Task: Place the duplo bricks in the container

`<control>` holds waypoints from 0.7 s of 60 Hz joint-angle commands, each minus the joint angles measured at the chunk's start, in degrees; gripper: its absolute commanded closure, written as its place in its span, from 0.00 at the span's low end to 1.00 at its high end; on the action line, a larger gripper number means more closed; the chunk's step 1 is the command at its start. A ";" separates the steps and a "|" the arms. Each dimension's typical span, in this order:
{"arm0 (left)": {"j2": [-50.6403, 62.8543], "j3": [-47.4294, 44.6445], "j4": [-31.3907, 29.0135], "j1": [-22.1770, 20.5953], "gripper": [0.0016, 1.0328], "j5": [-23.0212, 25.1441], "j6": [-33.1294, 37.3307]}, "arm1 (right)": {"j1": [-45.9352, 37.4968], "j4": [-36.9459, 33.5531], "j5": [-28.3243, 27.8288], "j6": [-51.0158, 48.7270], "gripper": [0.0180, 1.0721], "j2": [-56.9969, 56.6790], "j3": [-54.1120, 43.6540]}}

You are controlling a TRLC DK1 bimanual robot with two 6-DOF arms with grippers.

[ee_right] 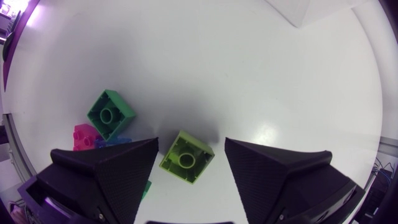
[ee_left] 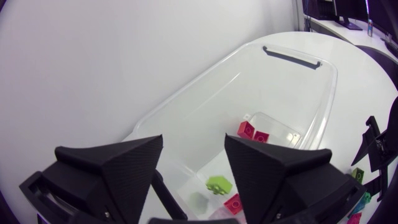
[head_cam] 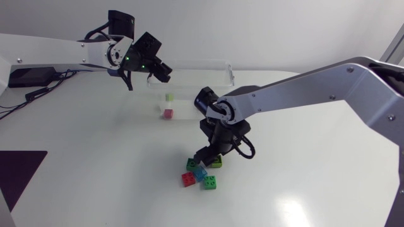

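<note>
Right gripper (head_cam: 211,154): low over the loose pile, at 6 o'clock from the clear plastic rectangular container (head_cam: 196,82). Its fingers are wide apart. In the right wrist view a lime-green square duplo brick (ee_right: 186,157) lies flat on the white table (ee_right: 249,62) between them, studs down, and neither finger clearly touches it.

Pile, head view: the lime-green brick (head_cam: 216,162) sits at 1 o'clock of the group. A dark green square brick (head_cam: 192,164) is at 11, a light blue brick (head_cam: 200,173) is in the middle, a red square brick (head_cam: 188,180) is at 7 and a bright green square brick (head_cam: 210,182) is at 5. All five are on the table, packed close or touching.

Left gripper (head_cam: 163,70): hovers over the container's 10 o'clock corner. Fingers spread wide, nothing between them. The left wrist view looks down into the container (ee_left: 205,93).

Container contents, head view: a small lime-green brick (head_cam: 168,97) and, at 6 o'clock from it, a pinkish-red brick (head_cam: 167,114). The left wrist view shows further red pieces (ee_left: 246,129) on the floor ahead of the fingers. These are separate bricks, not reflections in the plastic.
</note>
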 commanded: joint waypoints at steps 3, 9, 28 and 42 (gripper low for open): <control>0.95 1.77 0.30 0.03 0.07 -0.10 -0.93 | 0.58 -0.23 0.78 1.70 0.42 1.74 0.67; -0.28 1.68 -0.05 -0.06 0.06 -0.10 -1.10 | 0.41 -0.41 0.96 2.58 0.55 1.65 0.58; -6.70 -2.36 -0.14 -1.64 0.06 -1.33 -1.63 | -3.46 -3.48 -2.47 4.51 0.72 1.21 0.76; -12.76 -6.05 -3.22 -1.81 0.05 -1.86 -1.54 | -5.48 -3.83 -2.38 3.72 0.72 -3.89 0.14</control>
